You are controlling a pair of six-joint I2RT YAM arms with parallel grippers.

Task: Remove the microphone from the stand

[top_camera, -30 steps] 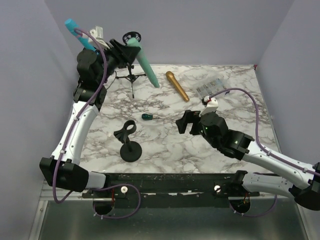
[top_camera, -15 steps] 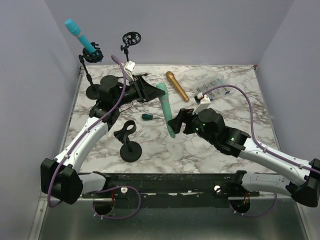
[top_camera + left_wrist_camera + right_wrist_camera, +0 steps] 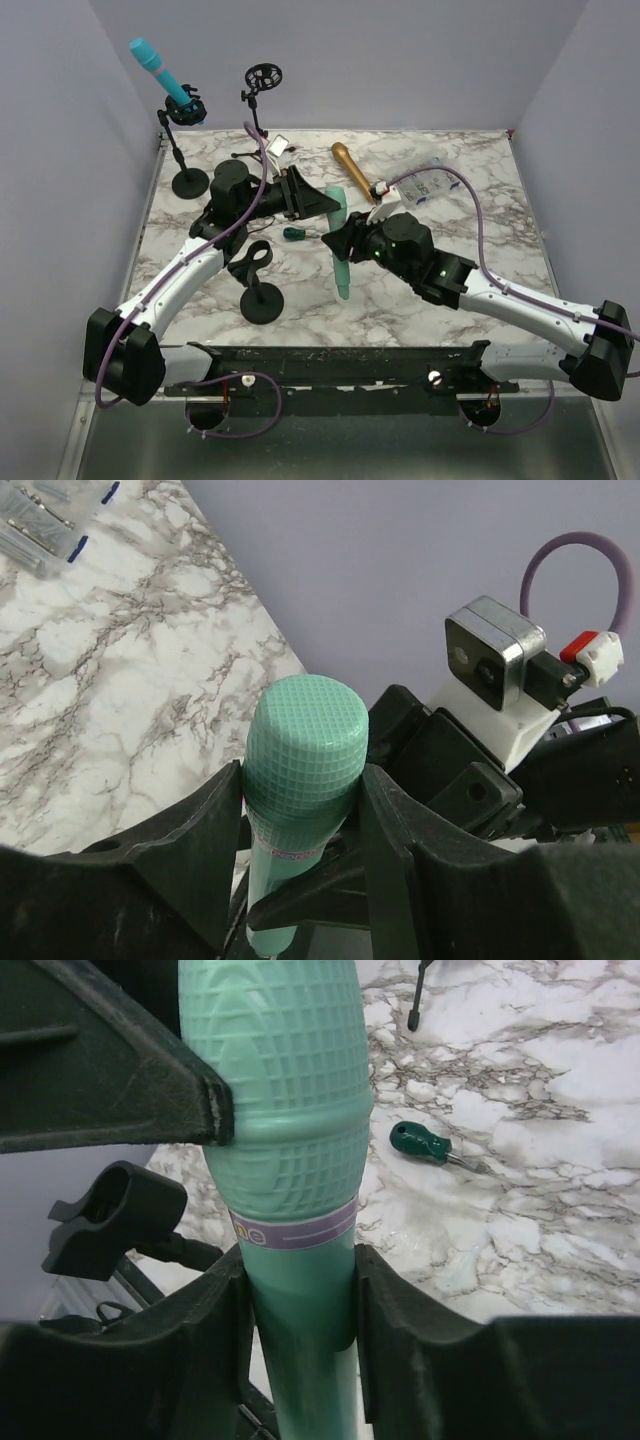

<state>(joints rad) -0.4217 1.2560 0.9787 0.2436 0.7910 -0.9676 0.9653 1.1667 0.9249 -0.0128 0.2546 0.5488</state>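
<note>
While a blue microphone sits tilted in its stand at the far left corner of the marbled surface, a mint-green microphone hangs mid-scene, clear of every stand and gripped by both arms at once. Just right of the blue one, a tripod stand topped by an empty ring mount rises at the far edge. Nearer, an empty black clip stand rests on its round base. The left gripper, reaching in from the left, has its jaws closed partway on the mint-green microphone's gridded head, one finger pressed to each side. From there the microphone slopes toward the near side; its tail hangs clear of the surface. A small green-handled screwdriver lies on the marble just left of it. The right gripper, coming in from the right, has its jaws closed against the smooth handle just below a purple band, touching on both sides. Farther right, a gold microphone lies flat on the far side, with a clear plastic box near it.
</note>
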